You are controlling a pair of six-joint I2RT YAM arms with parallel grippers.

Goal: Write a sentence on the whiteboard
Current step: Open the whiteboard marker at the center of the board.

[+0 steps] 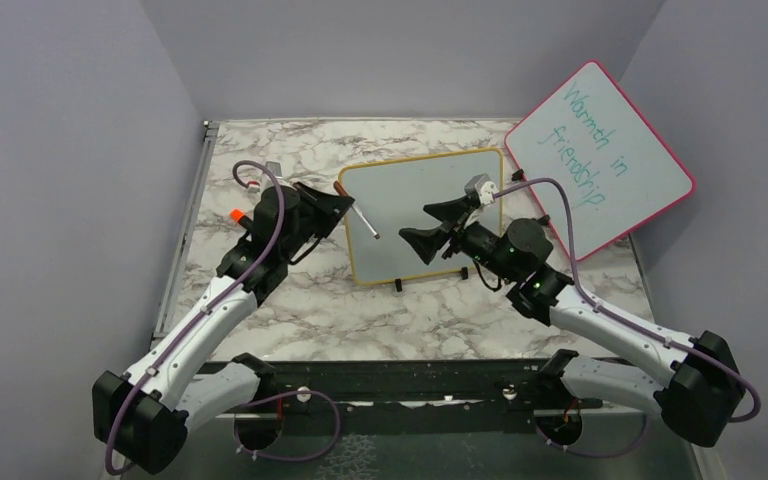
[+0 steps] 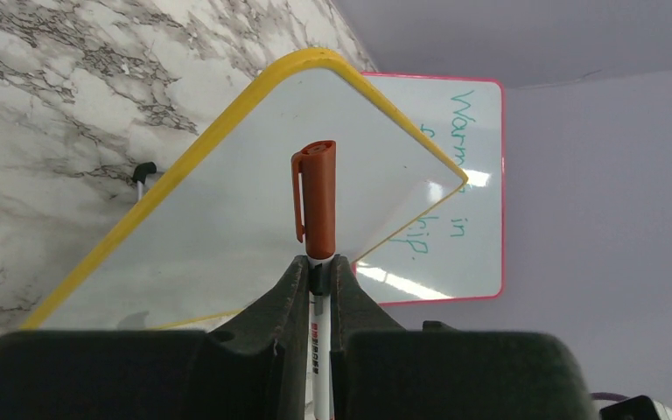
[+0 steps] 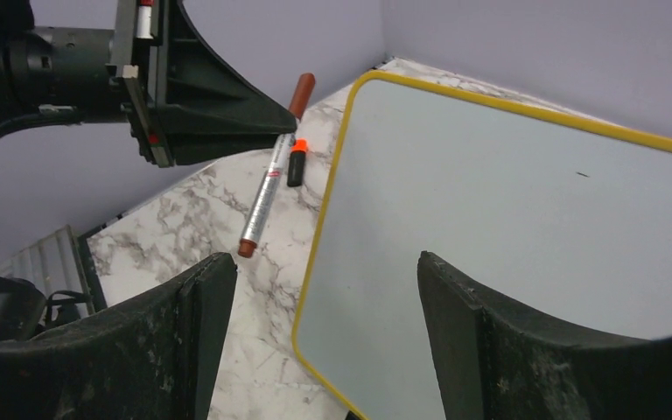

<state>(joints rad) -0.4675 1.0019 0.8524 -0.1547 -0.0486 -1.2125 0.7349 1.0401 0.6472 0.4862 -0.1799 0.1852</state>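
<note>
The whiteboard (image 1: pixel 420 215) with a yellow frame stands on black clip feet in the middle of the marble table. Its face is blank apart from a tiny dark speck, and no sentence shows on it. It also shows in the left wrist view (image 2: pixel 227 219) and the right wrist view (image 3: pixel 507 219). My left gripper (image 1: pixel 338 203) is at the board's left edge, shut on a marker (image 2: pixel 318 206) with its brown-red cap on. The marker also shows in the right wrist view (image 3: pixel 267 184). My right gripper (image 1: pixel 430 226) is open and empty, hovering in front of the board's face (image 3: pixel 322 258).
A pink-red-framed board (image 1: pixel 600 160) with teal handwriting leans on the right wall, behind the whiteboard's right corner. An orange-capped marker (image 1: pixel 237 214) lies on the table by the left arm. A small white item (image 1: pixel 255 183) lies at the back left.
</note>
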